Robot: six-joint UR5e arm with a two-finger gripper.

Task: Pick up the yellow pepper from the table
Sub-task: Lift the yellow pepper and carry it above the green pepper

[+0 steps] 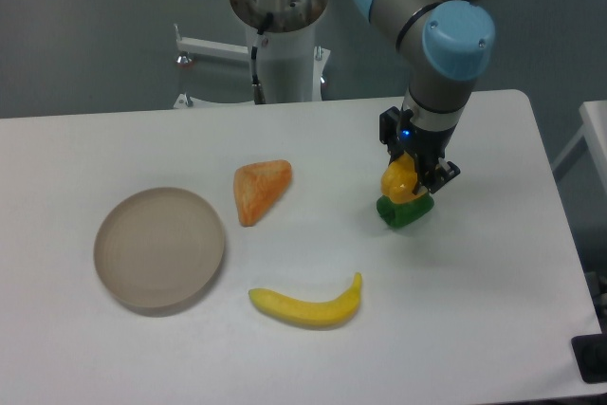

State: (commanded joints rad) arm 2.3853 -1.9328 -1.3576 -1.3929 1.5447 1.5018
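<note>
Banana (pixel 308 307) lay nearest, well left of the fingers (pixel 413 185).
Fingers were clenched on the yellow pepper (pixel 400 180), already lifted well off the surface (pixel 493 291).

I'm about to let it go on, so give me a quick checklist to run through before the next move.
1. Hand placed on the yellow pepper: ok, fingers sit either side of it.
2. Grip firmly shut: cannot tell.
3. Pepper clear of the table: ok; a green piece sits right under it.
4. Green piece separate from the pepper: cannot tell.
5. Neighbours out of the way: ok; orange wedge, banana and plate lie apart.
</note>
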